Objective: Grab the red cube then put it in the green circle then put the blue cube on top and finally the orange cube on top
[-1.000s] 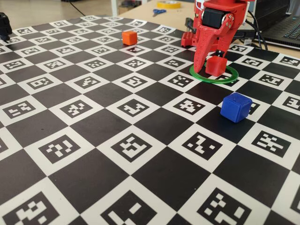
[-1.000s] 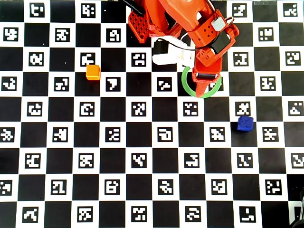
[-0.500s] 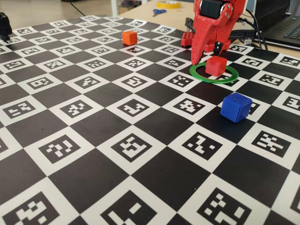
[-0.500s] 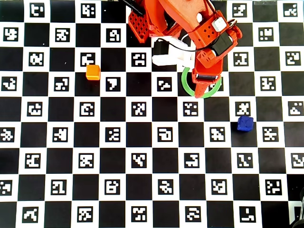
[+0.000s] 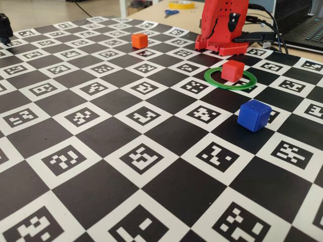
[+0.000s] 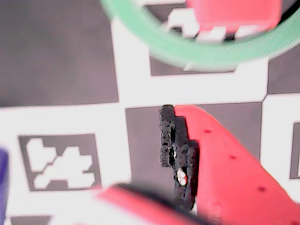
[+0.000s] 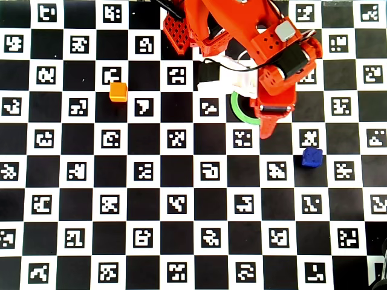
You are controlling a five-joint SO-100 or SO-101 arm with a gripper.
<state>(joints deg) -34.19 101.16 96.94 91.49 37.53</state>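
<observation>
Three cubes on the counter (image 5: 151,151): red cube (image 5: 232,70) sits inside the green circle (image 5: 217,82), blue cube (image 5: 254,115) just outside it nearer the camera, orange cube (image 5: 139,41) well apart. Tool (image 7: 266,128) empty beside the ring; can't tell if spread or pressed together.

The red arm (image 7: 242,36) is seen from above, bent forward from its base at the top of the overhead view. The wrist is turned down, so the gripper (image 7: 268,128) is pointed at the tabletop. In the fixed view, only the lower part of the arm (image 5: 222,25) is shown. In the wrist view, one red finger (image 6: 225,164) with a black pad (image 6: 176,154) is seen clearly. The other finger is blurred at the bottom edge. Nothing is seen between the jaws, and the gap between them cannot be made out.
</observation>
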